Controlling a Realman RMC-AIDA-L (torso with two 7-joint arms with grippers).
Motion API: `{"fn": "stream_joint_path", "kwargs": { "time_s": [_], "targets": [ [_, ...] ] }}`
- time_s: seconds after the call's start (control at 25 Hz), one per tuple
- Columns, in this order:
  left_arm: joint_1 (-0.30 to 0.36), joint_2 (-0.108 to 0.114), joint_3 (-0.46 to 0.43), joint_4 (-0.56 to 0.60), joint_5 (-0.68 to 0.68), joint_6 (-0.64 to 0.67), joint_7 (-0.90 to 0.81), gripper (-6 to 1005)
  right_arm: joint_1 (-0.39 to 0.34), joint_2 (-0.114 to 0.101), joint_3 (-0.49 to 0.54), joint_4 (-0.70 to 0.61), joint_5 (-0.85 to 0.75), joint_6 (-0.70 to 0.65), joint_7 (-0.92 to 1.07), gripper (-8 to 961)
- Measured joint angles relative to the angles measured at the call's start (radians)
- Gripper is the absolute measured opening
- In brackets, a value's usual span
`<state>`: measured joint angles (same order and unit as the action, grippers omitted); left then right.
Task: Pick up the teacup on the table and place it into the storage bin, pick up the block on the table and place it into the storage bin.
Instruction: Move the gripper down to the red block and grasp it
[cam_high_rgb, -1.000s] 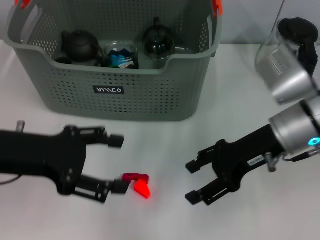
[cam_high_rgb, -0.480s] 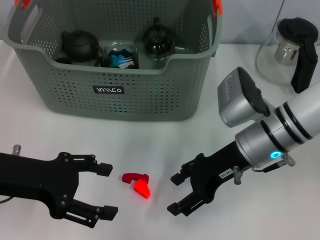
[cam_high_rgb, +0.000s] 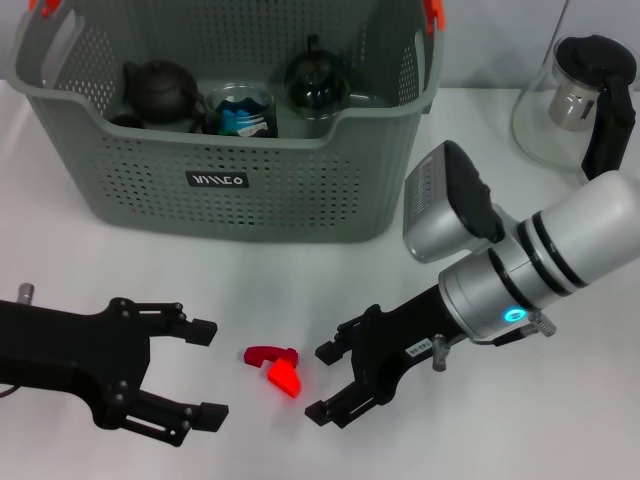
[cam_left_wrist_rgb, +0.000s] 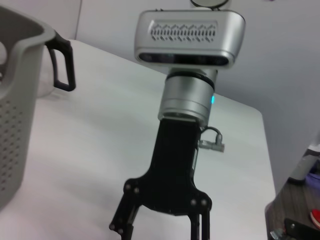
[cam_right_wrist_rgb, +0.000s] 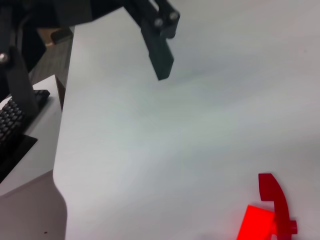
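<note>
Looking down from the head camera, I have both arms low over the white table (cam_high_rgb: 330, 270), one on each side of the red block (cam_high_rgb: 276, 367), which lies on the tabletop in front of the storage bin (cam_high_rgb: 230, 180). The block is really 2 red pieces touching: a darker curved one and a brighter wedge just beside it. It lies free, with nothing gripping it.

I read the layout as an approach from the right. The right gripper (cam_high_rgb: 325, 382) points at the block with its jaws spread wide, the fingertips just beside the bright wedge but not touching it. It holds nothing. The opening looks ample for the block, so I judge the next step is to slide forward until the piece sits between the fingers, then close.

The left gripper (cam_high_rgb: 205, 371) lies on the other side of the block, its jaws also wide apart and empty, near the block but clear of it. I take it to be giving room.

Inside the bin I can see a dark teapot (cam_high_rgb: 158, 92), a glass piece with blue contents (cam_high_rgb: 243, 110) and a dark round vessel (cam_high_rgb: 316, 80); I cannot tell which is the teacup. A glass pitcher (cam_high_rgb: 575, 100) stands on the table well apart, to the right.
</note>
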<state>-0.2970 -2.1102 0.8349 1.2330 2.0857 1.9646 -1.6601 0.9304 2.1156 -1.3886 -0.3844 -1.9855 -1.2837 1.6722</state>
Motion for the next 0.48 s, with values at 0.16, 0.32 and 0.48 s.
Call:
{"fn": "stream_joint_path", "kwargs": {
  "time_s": [0.16, 0.32, 0.48],
  "targets": [
    [-0.001, 0.004, -0.025, 0.003, 0.0, 0.004, 0.0, 952, -0.001, 0.002, -0.086, 0.007, 0.076, 0.038, 0.001, 865],
    [-0.002, 0.006, -0.036, 0.005, 0.001, 0.004, 0.0, 952, 0.0, 0.004, -0.144, 0.011, 0.124, 0.073, 0.001, 865],
    [-0.002, 0.006, -0.037, 0.006, 0.001, 0.004, -0.001, 952, 0.001, 0.006, -0.2, 0.011, 0.172, 0.11, 0.001, 865]
  ]
}}
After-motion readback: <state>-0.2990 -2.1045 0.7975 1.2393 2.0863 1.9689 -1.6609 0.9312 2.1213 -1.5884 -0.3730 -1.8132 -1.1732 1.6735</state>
